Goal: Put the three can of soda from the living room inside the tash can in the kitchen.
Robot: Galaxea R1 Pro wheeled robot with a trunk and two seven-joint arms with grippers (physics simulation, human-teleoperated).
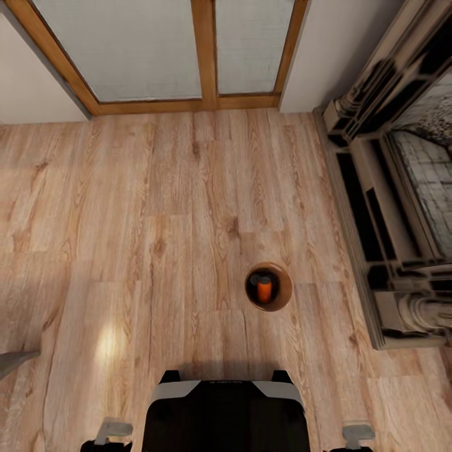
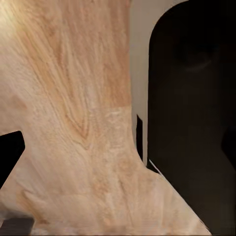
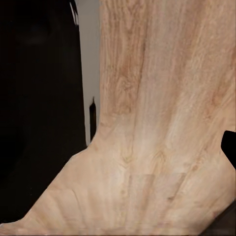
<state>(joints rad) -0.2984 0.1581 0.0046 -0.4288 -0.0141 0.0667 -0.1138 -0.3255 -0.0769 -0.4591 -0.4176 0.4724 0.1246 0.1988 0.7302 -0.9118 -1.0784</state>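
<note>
Your robot's black base (image 1: 223, 414) faces the round glossy brown bin (image 1: 280, 299), where one orange soda can (image 1: 264, 289) stands upright. Neither claw's grip state can be told.

A light wood plank floor (image 1: 157, 226) with strong grain and knots carries everything here. Standing on it, at about four o'clock from the middle of the head view, is the round glossy brown tash can (image 1: 283, 295), its dark inside holding one orange can of soda (image 1: 264, 289) that stands upright. At three o'clock the base of a grey stone fireplace surround (image 1: 376, 251) rests on the planks, well apart from the bin. At twelve o'clock the floor meets the sill of wood-framed glass doors (image 1: 188, 104). At six o'clock the robot's black base (image 1: 223, 417) sits on the boards, near the bin.
</note>
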